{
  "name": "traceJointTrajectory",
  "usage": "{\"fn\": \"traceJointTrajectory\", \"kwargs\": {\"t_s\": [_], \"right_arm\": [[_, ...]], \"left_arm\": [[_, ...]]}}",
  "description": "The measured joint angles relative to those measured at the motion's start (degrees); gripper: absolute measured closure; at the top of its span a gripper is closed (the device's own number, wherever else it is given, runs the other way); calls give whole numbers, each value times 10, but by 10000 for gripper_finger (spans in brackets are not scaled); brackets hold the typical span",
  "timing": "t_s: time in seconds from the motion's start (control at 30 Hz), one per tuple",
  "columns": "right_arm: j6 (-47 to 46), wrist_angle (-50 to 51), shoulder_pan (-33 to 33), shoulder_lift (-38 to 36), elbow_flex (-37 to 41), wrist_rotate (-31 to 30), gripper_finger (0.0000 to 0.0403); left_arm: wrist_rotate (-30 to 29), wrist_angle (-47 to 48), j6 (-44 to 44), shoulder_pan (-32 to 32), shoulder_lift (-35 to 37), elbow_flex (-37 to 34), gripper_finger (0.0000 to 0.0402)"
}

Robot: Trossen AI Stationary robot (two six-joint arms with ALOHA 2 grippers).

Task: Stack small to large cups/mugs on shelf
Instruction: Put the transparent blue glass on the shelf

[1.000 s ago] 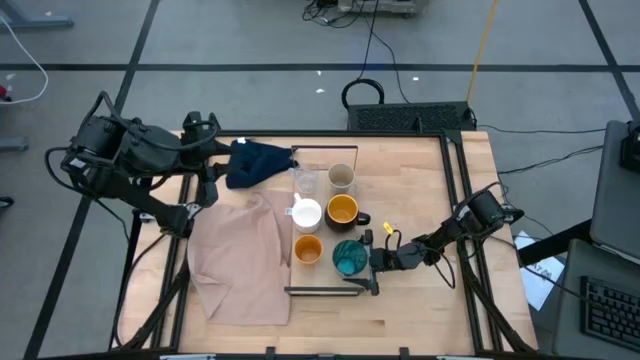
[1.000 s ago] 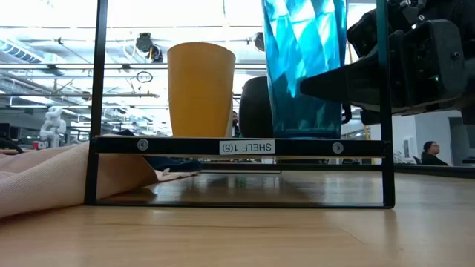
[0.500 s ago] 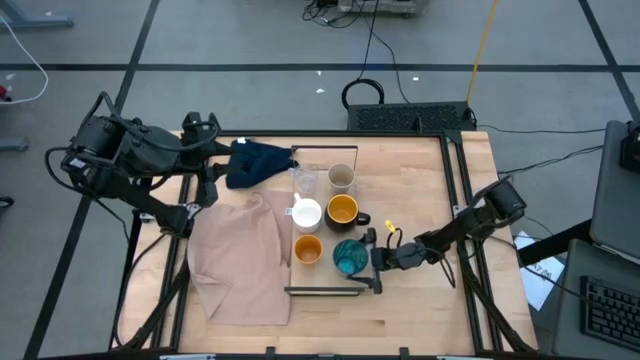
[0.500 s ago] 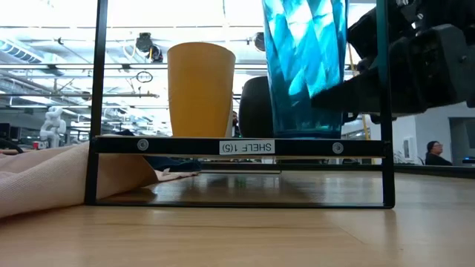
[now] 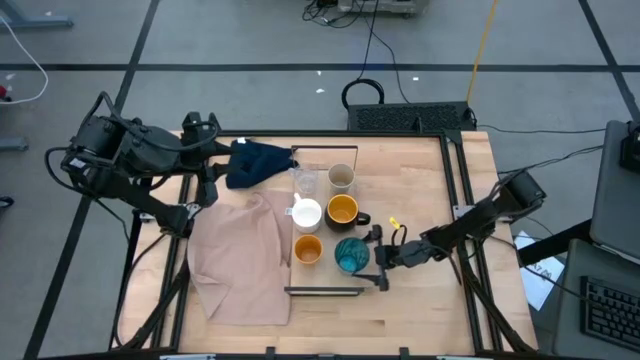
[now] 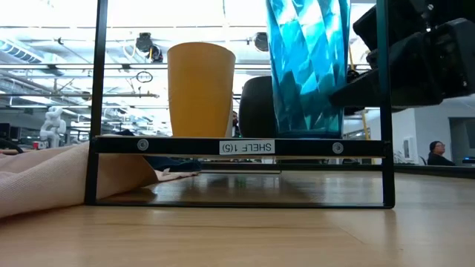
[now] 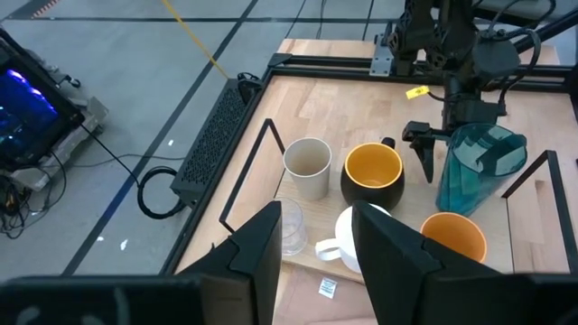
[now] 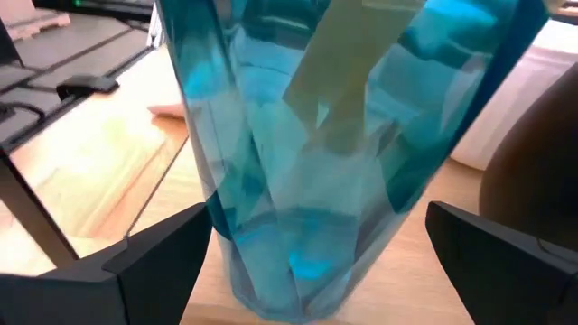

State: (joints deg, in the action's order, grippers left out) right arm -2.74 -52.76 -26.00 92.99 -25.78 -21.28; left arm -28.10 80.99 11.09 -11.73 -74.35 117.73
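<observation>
Six cups [image 5: 341, 209] crowd shelf [image 5: 325, 291]; teal tumbler [image 5: 349, 257] seemingly upright.

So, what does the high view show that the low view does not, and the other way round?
Only the high view shows the clear glass, beige-grey cup, white mug and the left gripper waiting at the table's far left corner. Only the low view shows the shelf's label and the room behind. Both show the small orange cup, the teal ribbed tumbler, the shelf, the beige cloth and the right gripper, open beside the tumbler.
</observation>
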Motion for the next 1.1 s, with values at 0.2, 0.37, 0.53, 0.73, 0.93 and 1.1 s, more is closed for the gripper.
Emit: {"fn": "traceJointTrajectory", "kwargs": {"t_s": [0.2, 0.37, 0.53, 0.73, 0.93, 1.1], "right_arm": [[4, 74, 0, -41, 0, 1, 3], [4, 116, -7, -78, 0, 1, 3], [4, 126, -11, -85, 0, 1, 3], [0, 166, -11, -85, 0, 1, 3], [0, 172, -11, -85, 0, 2, 4], [0, 227, -12, -96, 0, 3, 15]], "left_arm": [[0, 1, 0, 0, 0, 0, 263], [0, 3, 0, 0, 0, 0, 263], [0, 3, 0, 0, 0, 0, 263], [0, 3, 0, 0, 0, 0, 263], [0, 4, 0, 0, 0, 0, 263], [0, 4, 0, 0, 0, 0, 263]]}}
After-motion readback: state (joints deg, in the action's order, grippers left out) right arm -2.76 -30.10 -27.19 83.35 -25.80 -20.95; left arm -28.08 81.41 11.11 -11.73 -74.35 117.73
